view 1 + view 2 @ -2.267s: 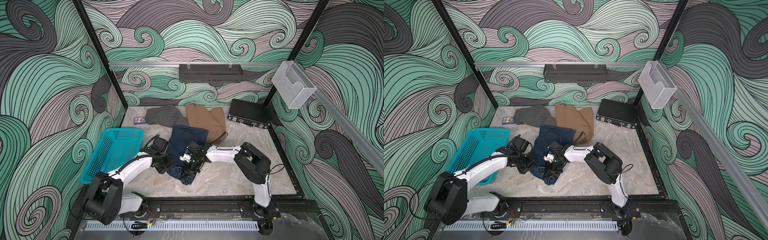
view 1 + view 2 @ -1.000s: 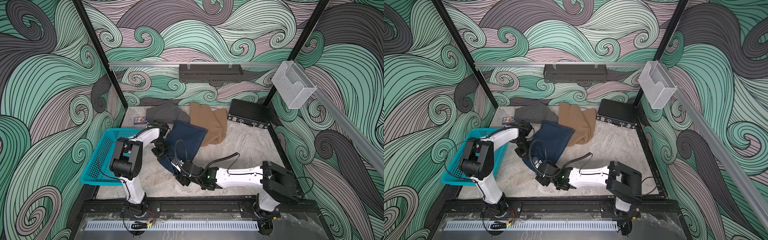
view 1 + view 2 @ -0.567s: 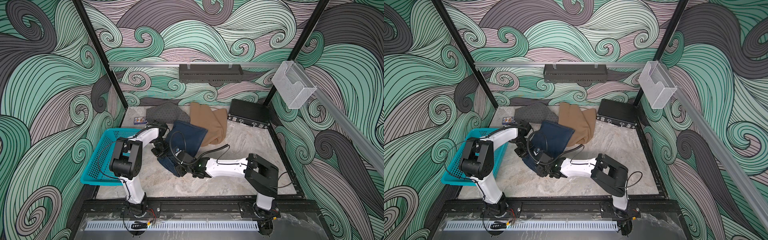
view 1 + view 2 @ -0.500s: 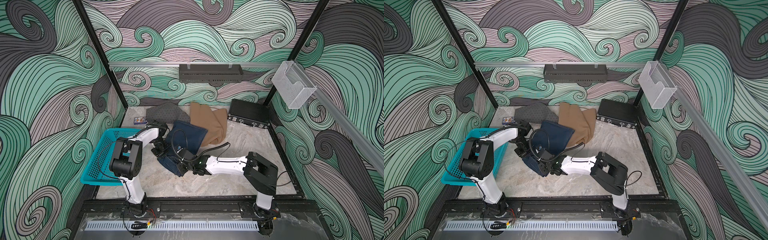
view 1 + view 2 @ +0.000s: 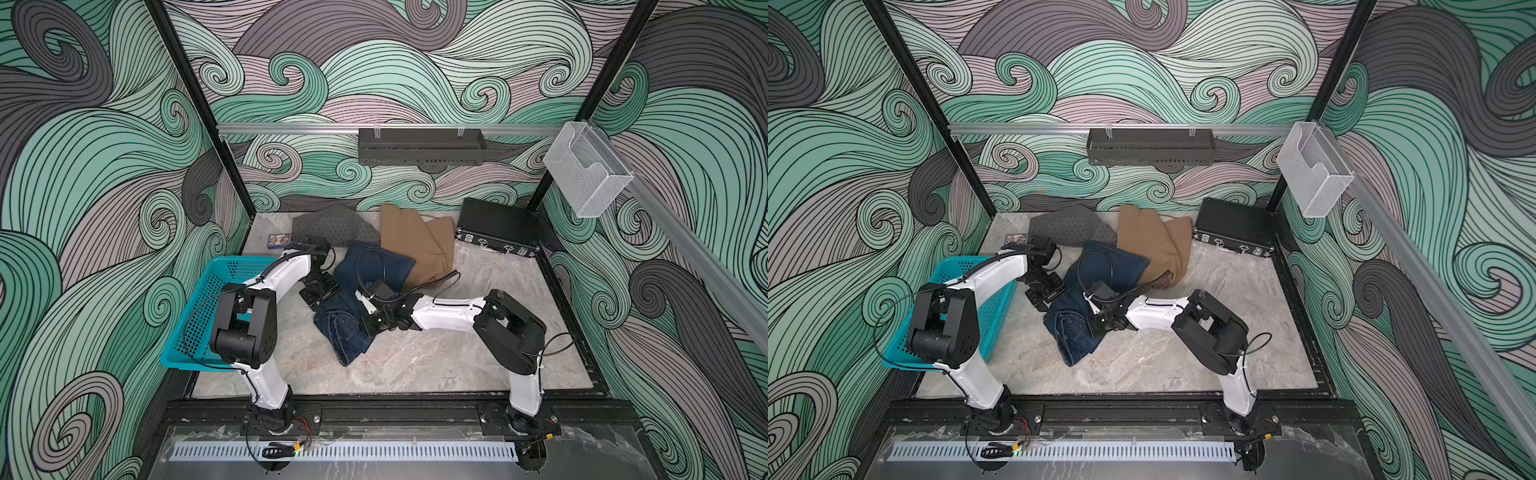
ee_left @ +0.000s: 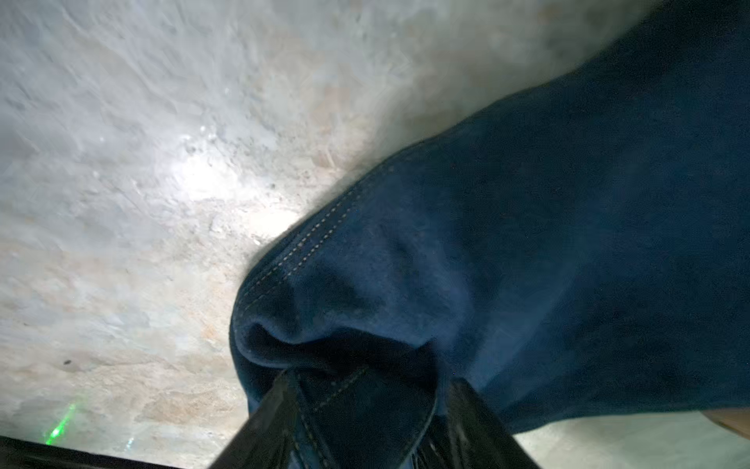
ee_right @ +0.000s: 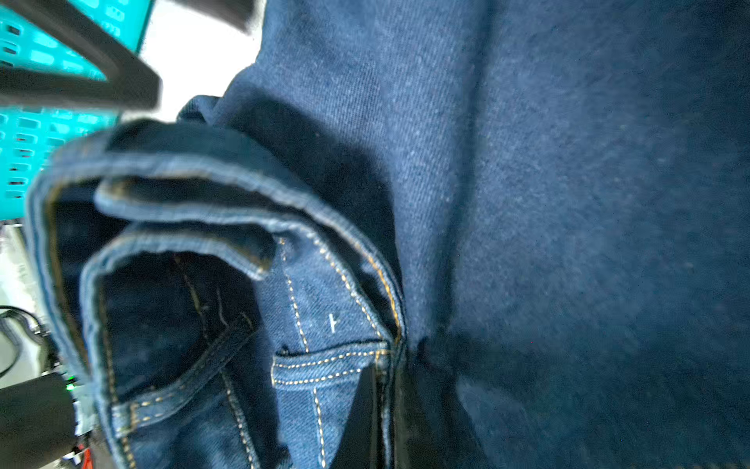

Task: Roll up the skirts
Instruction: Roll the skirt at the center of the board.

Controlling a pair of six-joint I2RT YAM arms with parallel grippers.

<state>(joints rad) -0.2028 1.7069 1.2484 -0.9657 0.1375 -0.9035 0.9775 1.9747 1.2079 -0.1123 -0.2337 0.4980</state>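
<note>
Denim-blue cloth bunches loosely between the parted jaws of the left gripper (image 5: pixel 322 291); the denim skirt (image 5: pixel 341 332), dark with pale stitching, lies half-rolled just right of it, its stitched, folded edge pinched tight by the right gripper (image 5: pixel 368 328).

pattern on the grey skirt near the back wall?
The grey skirt is dark grey with small black dots, clearest in a top view.

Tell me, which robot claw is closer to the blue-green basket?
Left. The left gripper sits at the denim skirt's edge facing the basket; the right gripper pinches the skirt's far side.
</note>
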